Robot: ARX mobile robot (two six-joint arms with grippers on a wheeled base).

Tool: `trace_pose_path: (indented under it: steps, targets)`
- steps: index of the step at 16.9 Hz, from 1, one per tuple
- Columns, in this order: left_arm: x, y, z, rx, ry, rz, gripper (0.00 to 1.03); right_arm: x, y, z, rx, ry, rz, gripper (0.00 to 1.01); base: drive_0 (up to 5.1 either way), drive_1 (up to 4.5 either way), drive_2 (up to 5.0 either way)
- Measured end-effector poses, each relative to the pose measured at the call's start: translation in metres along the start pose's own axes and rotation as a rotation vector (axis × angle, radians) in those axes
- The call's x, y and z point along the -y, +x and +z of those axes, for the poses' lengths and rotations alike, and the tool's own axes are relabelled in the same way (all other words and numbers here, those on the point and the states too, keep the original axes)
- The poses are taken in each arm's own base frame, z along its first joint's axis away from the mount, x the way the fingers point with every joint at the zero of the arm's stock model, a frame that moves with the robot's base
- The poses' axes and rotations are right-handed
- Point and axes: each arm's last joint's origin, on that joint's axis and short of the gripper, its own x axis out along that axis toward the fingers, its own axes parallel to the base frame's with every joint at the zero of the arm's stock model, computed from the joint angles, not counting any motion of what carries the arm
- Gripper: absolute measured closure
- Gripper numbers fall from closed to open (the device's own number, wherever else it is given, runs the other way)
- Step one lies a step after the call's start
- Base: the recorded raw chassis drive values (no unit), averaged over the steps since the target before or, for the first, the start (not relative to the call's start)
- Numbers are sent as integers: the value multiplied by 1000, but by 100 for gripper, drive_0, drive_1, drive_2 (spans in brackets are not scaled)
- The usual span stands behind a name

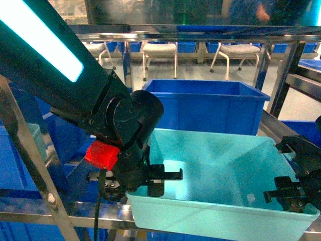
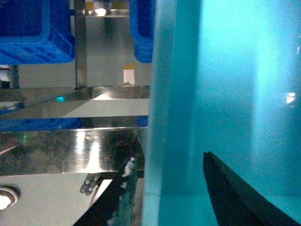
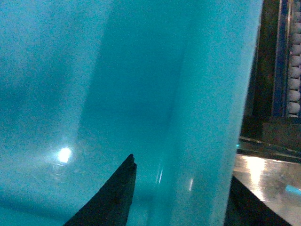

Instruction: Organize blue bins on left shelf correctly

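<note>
Both claws (image 1: 159, 179) (image 1: 290, 193) astride turquoise bin (image 1: 220, 165) walls

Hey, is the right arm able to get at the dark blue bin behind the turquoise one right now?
Probably not: the right gripper straddles the turquoise bin's right wall, and that bin sits between it and the dark blue bin.

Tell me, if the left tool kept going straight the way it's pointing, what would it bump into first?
The left tool already straddles the left wall of the turquoise bin, pointing across it. Going straight on, its inner finger would probably slide over the bin's empty inside toward the far wall; depth is hard to judge.
</note>
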Motion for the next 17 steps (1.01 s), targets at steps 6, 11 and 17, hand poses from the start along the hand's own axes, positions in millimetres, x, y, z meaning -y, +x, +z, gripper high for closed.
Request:
trace_pose_path:
  steps: [6, 11, 17]
  targets:
    - [-12, -31, 15, 154, -89, -65, 3, 3, -31, 21, 272, 83, -81, 1, 0, 0, 0]
    - [-15, -60, 7, 231, -103, -106, 5, 0, -66, 27, 420, 105, -88, 3, 0, 0, 0]
    - [-38, -125, -73, 393, -92, -82, 5, 7, -127, -42, 484, 117, -59, 3, 0, 0, 0]
